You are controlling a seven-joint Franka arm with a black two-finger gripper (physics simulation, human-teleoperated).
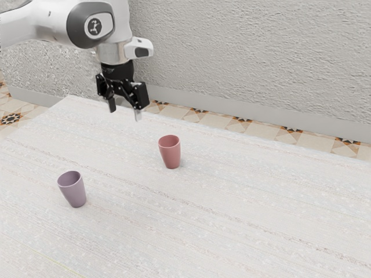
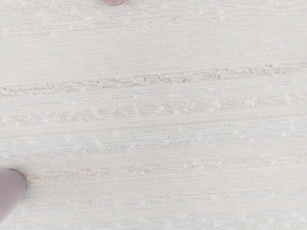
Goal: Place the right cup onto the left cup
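My gripper (image 1: 124, 111) hangs above the table's far side in the exterior view, its two fingers apart with nothing between them. The red cup (image 1: 170, 153) stands upright on the table, lower than the gripper and toward the exterior view's right. Nearer the camera, toward that view's left, the purple cup (image 1: 73, 190) also stands upright, well apart from the red one. Both mouths face up. In the wrist view, part of the purple cup (image 2: 10, 194) and a sliver of the red cup (image 2: 114, 2) are cut off by the edges.
A white, faintly striped cloth-like surface covers the table (image 1: 232, 226). Behind its far edge lie a patterned tile floor (image 1: 220, 120) and a rough grey wall (image 1: 249, 52).
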